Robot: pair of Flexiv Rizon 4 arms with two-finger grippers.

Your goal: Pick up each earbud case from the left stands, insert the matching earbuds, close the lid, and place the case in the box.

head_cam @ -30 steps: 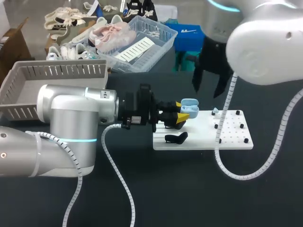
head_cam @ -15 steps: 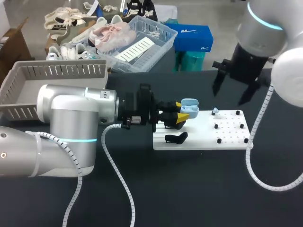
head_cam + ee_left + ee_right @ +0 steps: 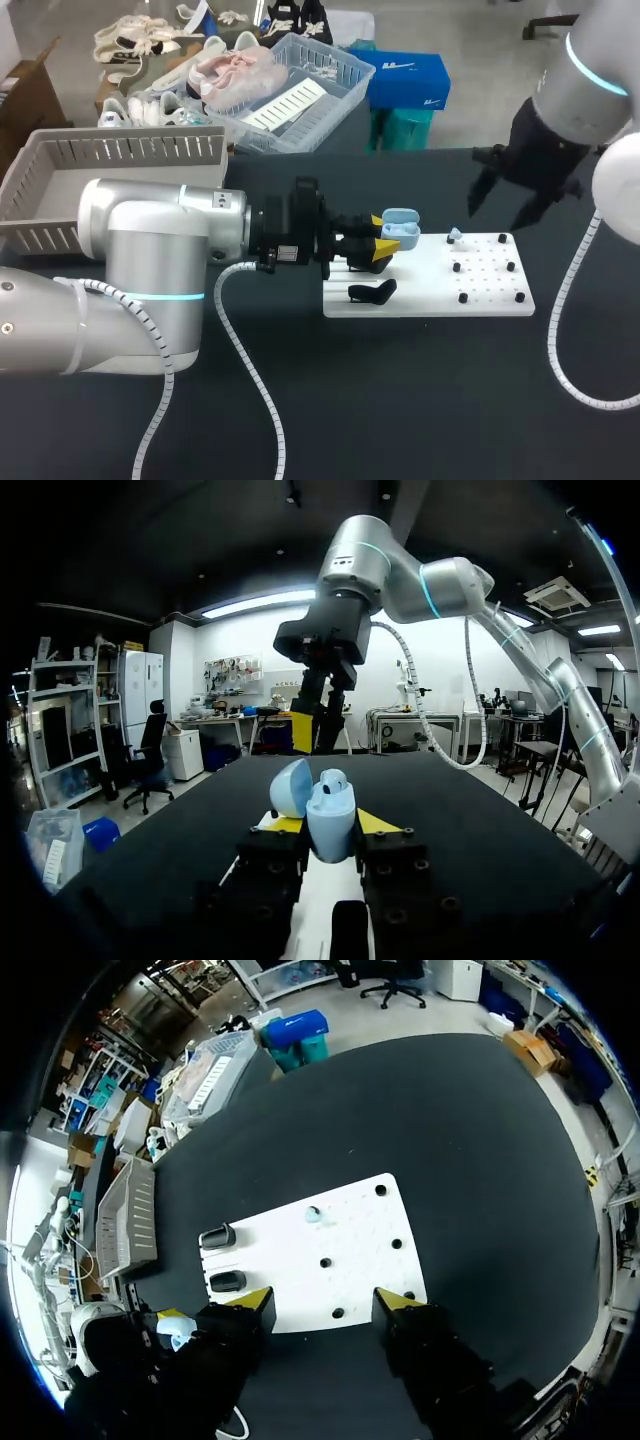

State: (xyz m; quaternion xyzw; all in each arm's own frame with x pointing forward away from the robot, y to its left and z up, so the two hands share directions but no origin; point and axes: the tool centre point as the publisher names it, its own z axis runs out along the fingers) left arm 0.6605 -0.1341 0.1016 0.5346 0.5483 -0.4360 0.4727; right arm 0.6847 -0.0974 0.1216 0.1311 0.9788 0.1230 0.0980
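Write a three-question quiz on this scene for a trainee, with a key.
1. True or false: the left claw is shut on the blue case, whose lid is open.
2. Fill in: the right claw, up above the white board, is ___ and holds nothing.
3. Where is the loose earbud? A: on the white board. B: in the right claw. C: in the grey basket.
Key: 1 true; 2 open; 3 A.
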